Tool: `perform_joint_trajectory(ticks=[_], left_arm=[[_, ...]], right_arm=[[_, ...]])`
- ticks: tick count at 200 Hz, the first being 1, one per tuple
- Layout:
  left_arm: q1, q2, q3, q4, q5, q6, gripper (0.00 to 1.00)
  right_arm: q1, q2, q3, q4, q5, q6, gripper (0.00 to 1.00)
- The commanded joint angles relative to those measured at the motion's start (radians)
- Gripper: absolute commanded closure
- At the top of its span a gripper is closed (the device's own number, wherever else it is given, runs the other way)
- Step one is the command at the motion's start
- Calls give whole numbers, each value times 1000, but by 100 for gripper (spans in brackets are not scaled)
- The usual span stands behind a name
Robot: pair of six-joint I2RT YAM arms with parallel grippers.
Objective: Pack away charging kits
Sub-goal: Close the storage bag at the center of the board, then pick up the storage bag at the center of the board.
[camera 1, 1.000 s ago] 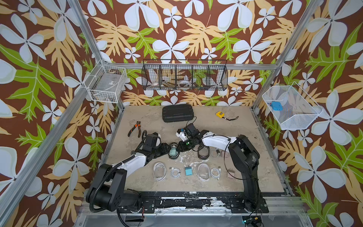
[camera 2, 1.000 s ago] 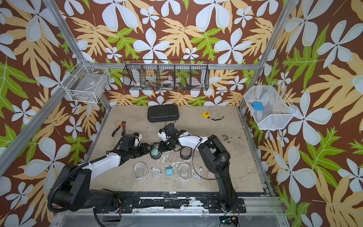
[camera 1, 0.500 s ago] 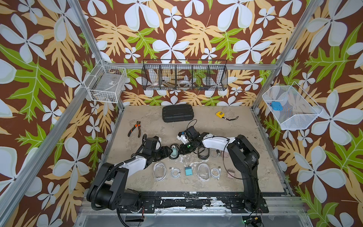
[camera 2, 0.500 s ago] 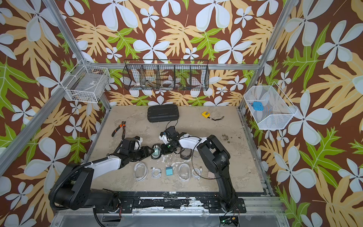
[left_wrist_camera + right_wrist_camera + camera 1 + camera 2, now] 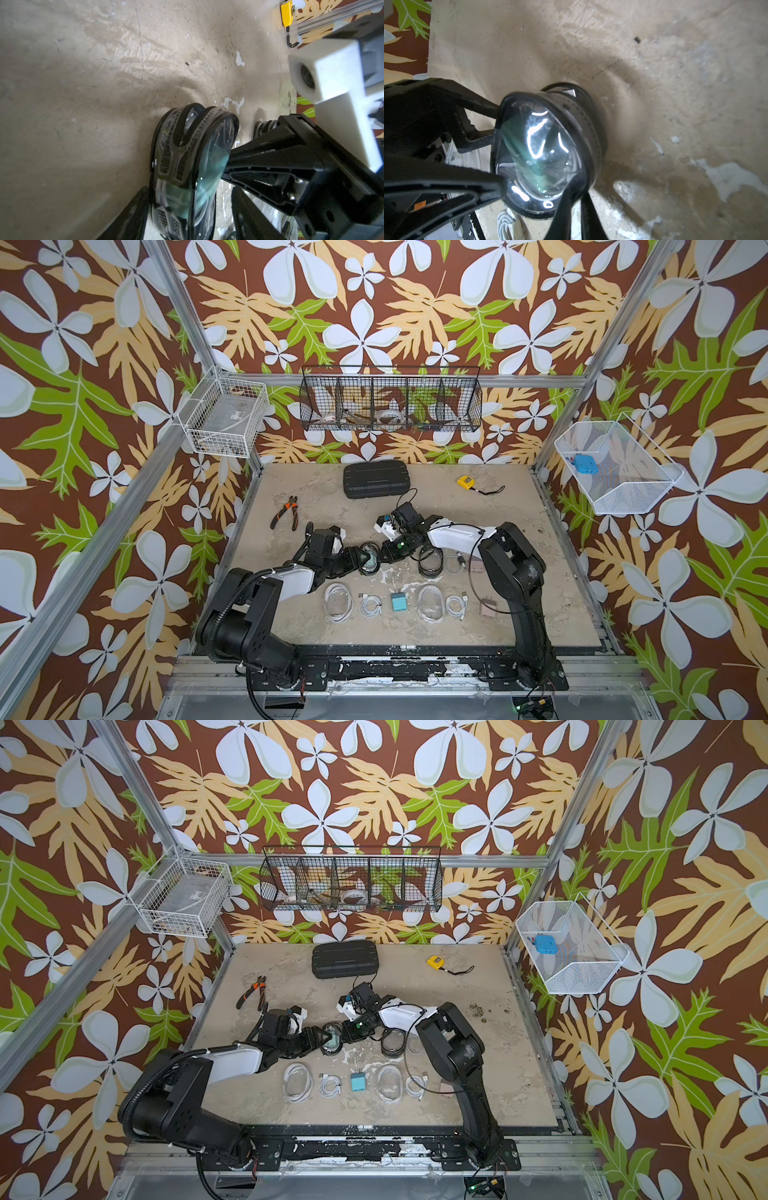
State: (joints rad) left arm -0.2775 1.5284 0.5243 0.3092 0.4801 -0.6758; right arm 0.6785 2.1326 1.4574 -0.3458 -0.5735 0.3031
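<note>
A black-rimmed oval case (image 5: 368, 561) (image 5: 331, 1041) stands on edge at mid table, with a teal plug showing through its clear lid (image 5: 209, 158) (image 5: 542, 149). My left gripper (image 5: 360, 563) (image 5: 190, 207) is open and straddles it, one finger against the back and the other apart from the lid. My right gripper (image 5: 384, 556) (image 5: 576, 193) is shut on the case's rim from the opposite side. A second black-rimmed case (image 5: 430, 562), two clear cases (image 5: 338, 603) (image 5: 431, 603), coiled white cables (image 5: 370, 606), a teal plug (image 5: 399, 601) and pink plugs (image 5: 488, 610) lie nearby.
At the back of the table lie a large black ribbed case (image 5: 376, 479), pliers (image 5: 286, 512) and a yellow tape measure (image 5: 467, 482). Wire baskets hang on the walls: white (image 5: 226, 423), black (image 5: 390, 400), and white on the right (image 5: 615, 485) holding a blue block (image 5: 585, 463).
My left jaws stand wider around the case than before. The right gripper has closed in on the case's rim. The case itself has stayed where it was.
</note>
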Motion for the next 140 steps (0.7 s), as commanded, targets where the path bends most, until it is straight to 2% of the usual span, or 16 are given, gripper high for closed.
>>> perform_joint_trajectory(ticks=[1, 74, 109, 140], left_arm=[[1, 23, -1, 83, 54, -25, 36], [1, 105, -38, 316, 135, -147, 37], [1, 145, -8, 317, 135, -148, 38], [0, 178, -2, 291, 120, -145, 46]], right_arm=[[-1, 31, 36, -82, -7, -66, 88], [-2, 72, 112, -170, 52, -165, 87], [-1, 80, 150, -211, 86, -201, 86], [-1, 75, 161, -216, 96, -205, 85]])
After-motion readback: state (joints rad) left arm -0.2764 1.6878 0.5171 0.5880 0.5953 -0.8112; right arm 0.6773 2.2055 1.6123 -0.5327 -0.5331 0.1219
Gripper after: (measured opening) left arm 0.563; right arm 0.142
